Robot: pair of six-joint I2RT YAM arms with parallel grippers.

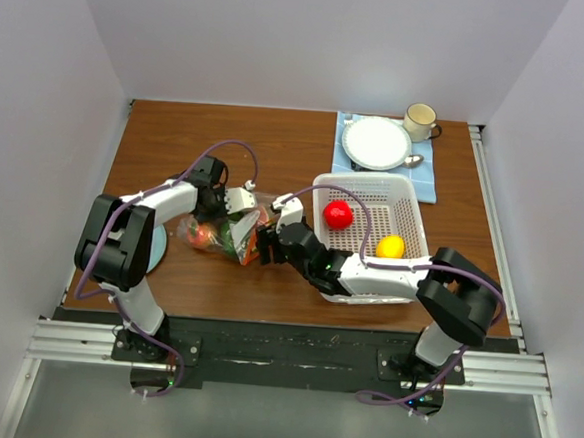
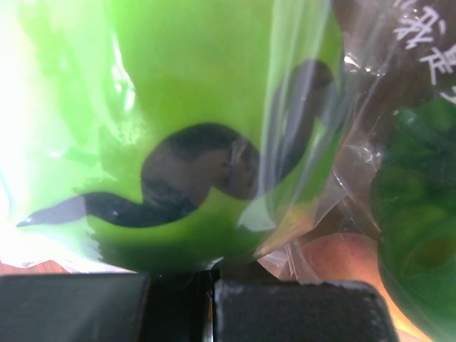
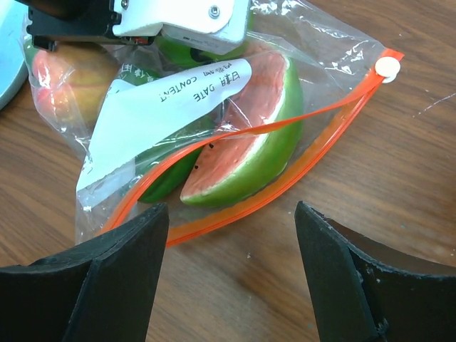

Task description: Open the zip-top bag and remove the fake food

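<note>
Orange zip strips (image 3: pixel 192 229) gape apart only in the right wrist view, a watermelon slice (image 3: pixel 246 135) lying in the mouth of the zip-top bag (image 3: pixel 178 100); the left wrist view gives green fake food (image 2: pixel 214 85) and a peach-coloured fruit behind crinkled plastic, the left gripper (image 2: pixel 212 285) pinched tight on the bag; overhead, a white basket (image 1: pixel 374 190) holds a red fruit (image 1: pixel 338 214) and a lemon (image 1: pixel 390 247). The bag lies on the wooden table (image 1: pixel 178 131) just ahead of the right gripper (image 3: pixel 229 214), whose fingers stand wide apart, holding nothing.

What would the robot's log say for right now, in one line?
left gripper: shut on zip-top bag | right gripper: open, at bag mouth | zip strip: parted | watermelon slice: inside bag
</note>
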